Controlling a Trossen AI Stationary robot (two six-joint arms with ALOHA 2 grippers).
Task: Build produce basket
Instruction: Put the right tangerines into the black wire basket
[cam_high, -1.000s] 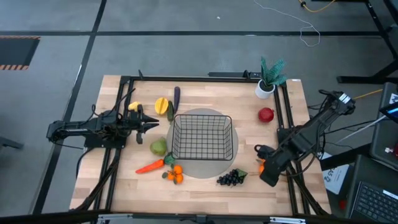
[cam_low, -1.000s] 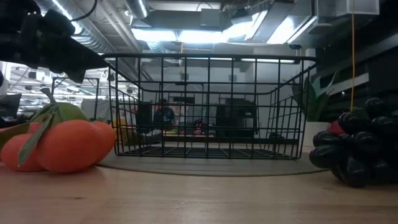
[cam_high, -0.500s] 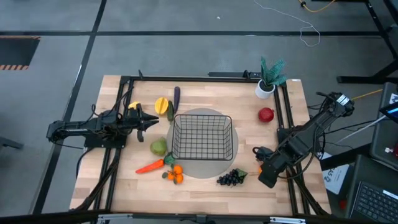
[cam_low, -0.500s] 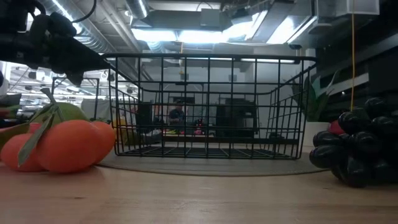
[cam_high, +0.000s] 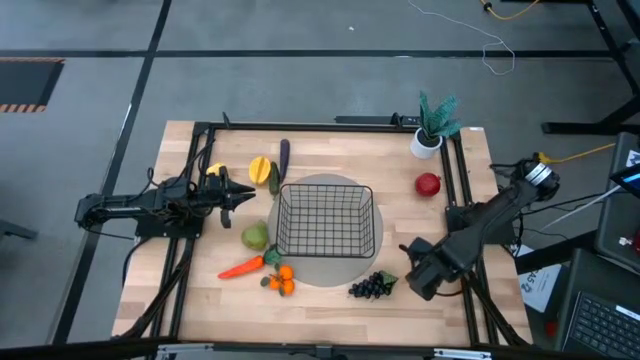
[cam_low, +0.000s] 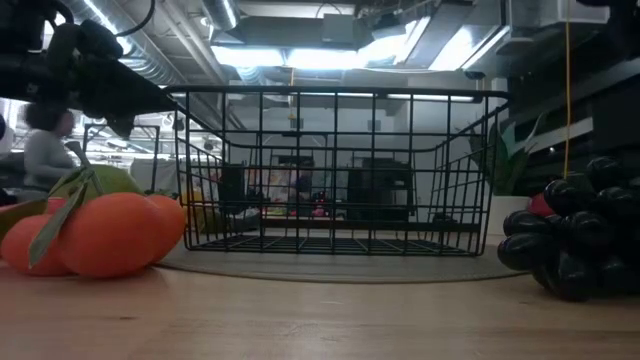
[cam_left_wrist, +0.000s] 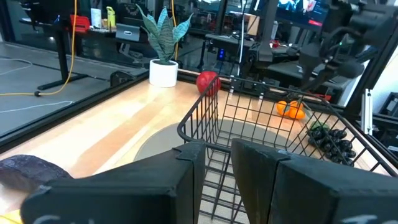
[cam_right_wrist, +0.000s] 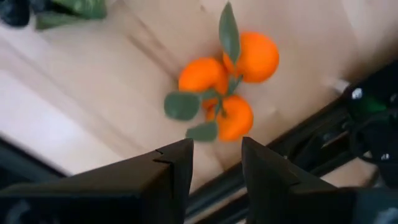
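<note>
The black wire basket (cam_high: 325, 222) stands on a round grey mat (cam_high: 330, 274) at the table's middle, with nothing in it. To its left lie a green pear (cam_high: 255, 236), an orange carrot (cam_high: 240, 267), yellow pieces (cam_high: 260, 170) and a dark eggplant (cam_high: 284, 153). Small oranges (cam_high: 281, 279) and dark grapes (cam_high: 372, 286) lie in front of the basket. A red apple (cam_high: 427, 184) lies at the far right. My right gripper (cam_high: 415, 265) points down, open, above a second cluster of leafy oranges (cam_right_wrist: 227, 78) by the right rail. My left gripper (cam_high: 248, 198) waits level at the basket's left, slightly open with nothing between its fingers.
A teal plant in a white pot (cam_high: 432, 125) stands at the far right corner. Black rails (cam_high: 455, 190) run along the table's left, right and far sides. In the low view the oranges (cam_low: 100, 235) and grapes (cam_low: 575, 240) flank the basket (cam_low: 335, 170).
My right gripper has come down toward the oranges by the right rail and shifted a little toward the table's left, tipping further downward; its fingers stay open. My left gripper has kept its place.
</note>
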